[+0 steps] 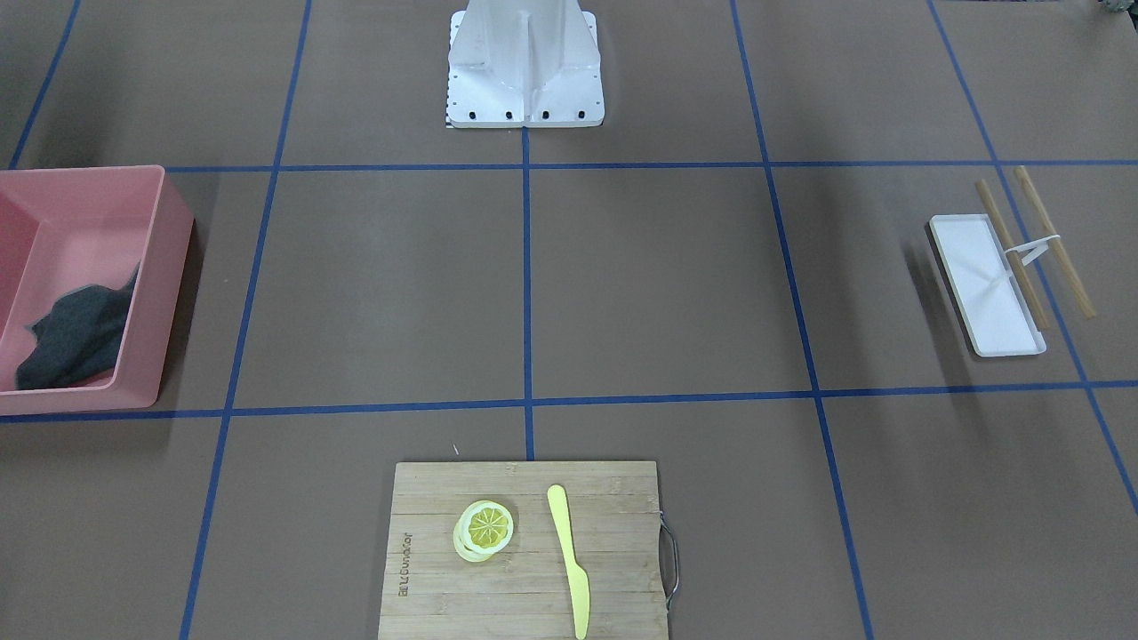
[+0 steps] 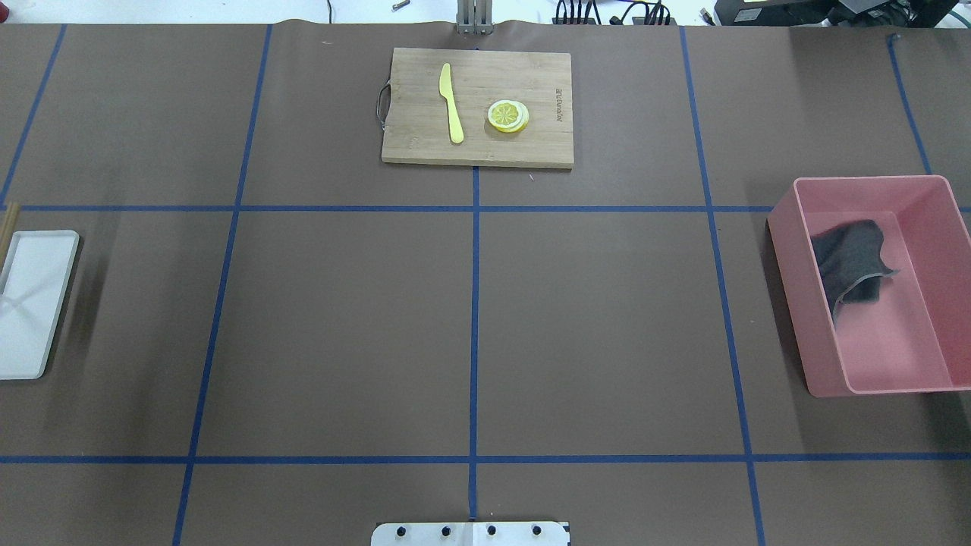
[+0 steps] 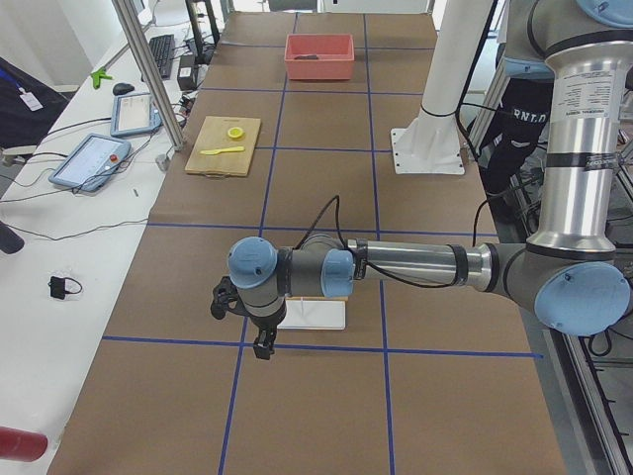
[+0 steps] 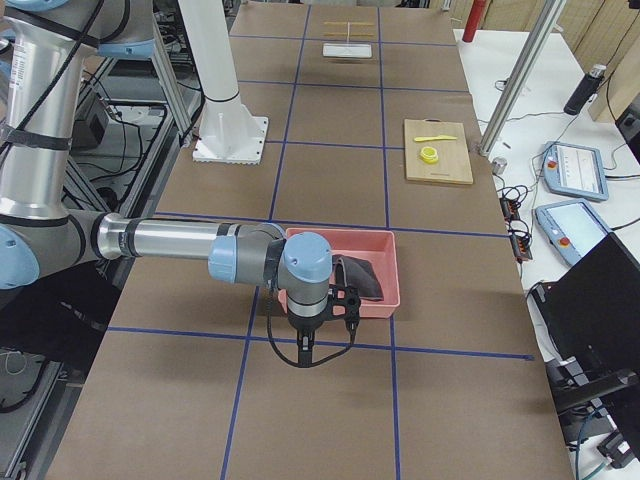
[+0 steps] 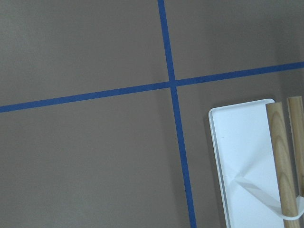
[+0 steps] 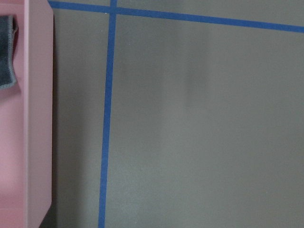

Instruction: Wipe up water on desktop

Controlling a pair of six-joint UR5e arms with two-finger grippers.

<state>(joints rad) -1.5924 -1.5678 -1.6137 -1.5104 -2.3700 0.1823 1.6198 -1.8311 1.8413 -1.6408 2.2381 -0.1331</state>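
Beneath left end effector [image 3: 262, 348] and right end effector [image 4: 304, 354], grip state impossible to tell: the desktop [image 2: 341, 326].

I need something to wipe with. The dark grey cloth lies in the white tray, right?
Not quite. The dark grey cloth lies in the pink bin, not in the white tray. The overhead view shows it.

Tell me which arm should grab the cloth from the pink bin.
Right. The right gripper hovers beside the bin holding the cloth; the left gripper is at the opposite end, by the white tray.
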